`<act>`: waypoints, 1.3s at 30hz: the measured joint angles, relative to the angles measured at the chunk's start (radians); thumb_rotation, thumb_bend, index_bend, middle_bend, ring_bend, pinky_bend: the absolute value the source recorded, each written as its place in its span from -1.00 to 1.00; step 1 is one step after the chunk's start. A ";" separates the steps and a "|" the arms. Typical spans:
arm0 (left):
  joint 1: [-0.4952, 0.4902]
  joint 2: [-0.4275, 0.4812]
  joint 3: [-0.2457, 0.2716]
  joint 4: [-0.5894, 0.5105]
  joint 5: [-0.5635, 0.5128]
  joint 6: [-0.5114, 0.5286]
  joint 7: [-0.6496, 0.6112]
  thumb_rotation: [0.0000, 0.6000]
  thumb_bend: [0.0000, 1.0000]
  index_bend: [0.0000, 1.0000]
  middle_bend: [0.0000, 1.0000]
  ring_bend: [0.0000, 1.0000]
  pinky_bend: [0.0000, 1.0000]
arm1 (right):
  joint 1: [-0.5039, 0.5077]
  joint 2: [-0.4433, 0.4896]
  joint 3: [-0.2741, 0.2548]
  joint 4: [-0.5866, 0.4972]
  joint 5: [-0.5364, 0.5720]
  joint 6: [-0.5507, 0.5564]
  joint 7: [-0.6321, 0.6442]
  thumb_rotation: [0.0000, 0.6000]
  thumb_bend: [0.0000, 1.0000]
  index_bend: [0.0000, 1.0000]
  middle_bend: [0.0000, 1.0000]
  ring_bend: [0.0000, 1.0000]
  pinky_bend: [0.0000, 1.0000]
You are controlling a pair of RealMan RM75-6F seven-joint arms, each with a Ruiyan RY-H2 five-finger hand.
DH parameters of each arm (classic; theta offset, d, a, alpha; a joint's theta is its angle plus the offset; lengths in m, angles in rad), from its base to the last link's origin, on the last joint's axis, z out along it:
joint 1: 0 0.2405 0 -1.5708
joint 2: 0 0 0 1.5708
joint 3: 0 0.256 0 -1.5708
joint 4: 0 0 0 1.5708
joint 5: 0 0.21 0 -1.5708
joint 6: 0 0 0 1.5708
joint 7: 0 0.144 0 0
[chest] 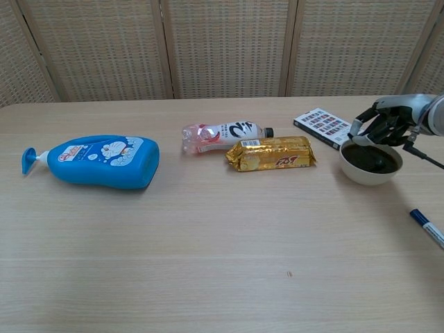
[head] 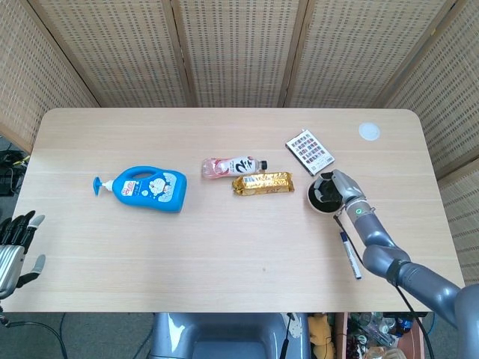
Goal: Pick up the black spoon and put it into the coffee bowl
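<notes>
At the near left edge of the head view, the left hand (head: 13, 247) is held above the level of the table (head: 224, 247) with its fingers apart and nothing in them; the frame is cutting off its lower part, and the chest view is not showing it. On the near right, a blue-capped pen (chest: 427, 228) is lying on the table, its near end running out of the chest frame. Further back, the blue soap bottle (chest: 94, 161) is lying on its side at the left. In the middle, a gold snack packet (chest: 272, 153) is sitting just in front of a toppled drink bottle (chest: 222, 134). To the right, the coffee bowl (chest: 370, 163) is standing with the right hand (chest: 388, 126) curled over its far rim. The black spoon is hard to make out against the dark coffee and the hand, so I cannot tell whether the fingers are gripping it. Behind lies a patterned box (chest: 323, 127), and far back a white disc (head: 369, 132).
</notes>
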 measured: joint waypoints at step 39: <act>0.004 -0.010 0.001 0.032 -0.008 -0.005 -0.023 1.00 -0.07 -1.00 -1.00 -1.00 -1.00 | 0.041 -0.033 -0.007 0.028 0.082 -0.017 -0.087 1.00 0.29 0.48 0.80 0.77 1.00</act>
